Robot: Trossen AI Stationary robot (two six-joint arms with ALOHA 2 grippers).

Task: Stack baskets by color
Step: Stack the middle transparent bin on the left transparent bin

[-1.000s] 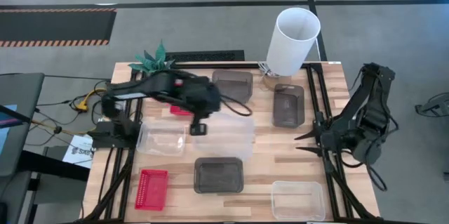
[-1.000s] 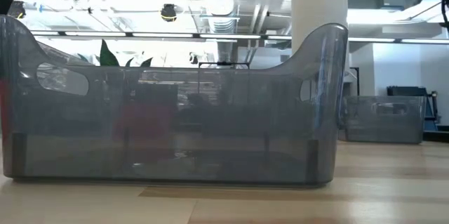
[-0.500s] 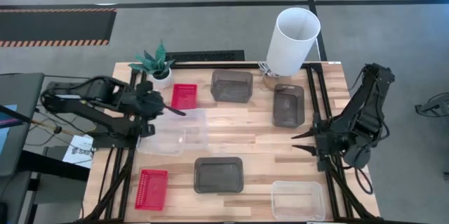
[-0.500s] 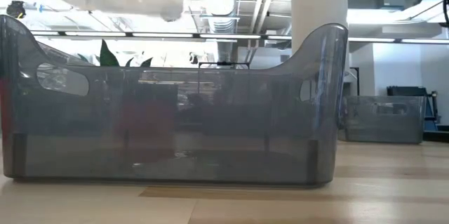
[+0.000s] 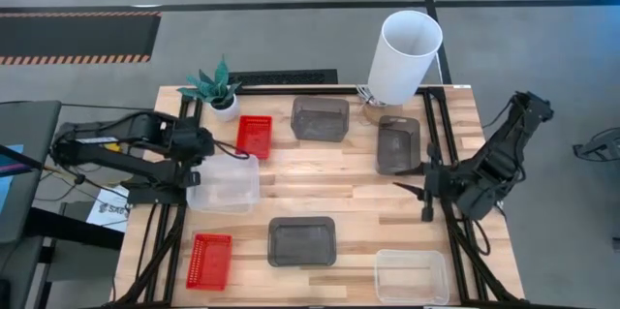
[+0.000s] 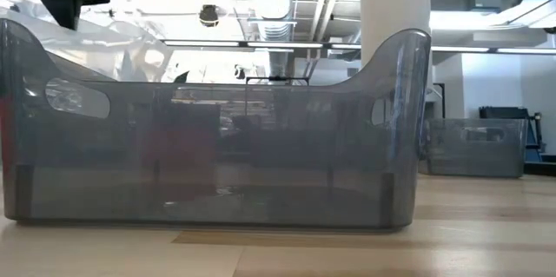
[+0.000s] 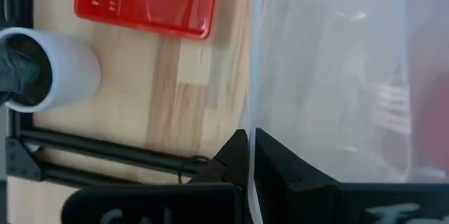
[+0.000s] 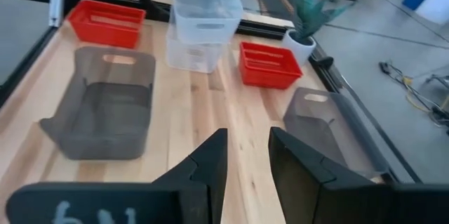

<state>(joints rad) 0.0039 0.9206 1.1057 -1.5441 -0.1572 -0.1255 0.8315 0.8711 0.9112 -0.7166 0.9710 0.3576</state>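
My left gripper (image 5: 201,149) is shut on a clear basket (image 8: 205,3) near the table's left edge. That basket hangs right over a second clear basket (image 8: 191,54), which stands on the table. In the high view the two show as one clear shape (image 5: 228,185). My right gripper (image 5: 423,190) hovers open over the table's right side, with nothing between its fingers (image 8: 245,155). Red baskets (image 5: 254,136) (image 5: 210,259), grey baskets (image 5: 320,118) (image 5: 398,143) (image 5: 302,241) and a third clear basket (image 5: 412,275) stand apart on the table. My left gripper pinches the upper clear basket's wall at the rim (image 7: 251,112), one finger inside and one outside, at the basket's left end. The fingers come from above, pointing down. The basket hangs over the lower clear basket; whether the two touch I cannot tell.
A tall white cylinder (image 5: 407,52) stands at the far right and a small potted plant (image 5: 215,86) at the far left. The near grey basket (image 6: 208,138) fills the low view. Bare wood lies across the table's middle (image 5: 329,183).
My left gripper has drawn back from the table's middle toward the left edge and sunk. It has carried the clear basket from beside the other clear basket to right above it.
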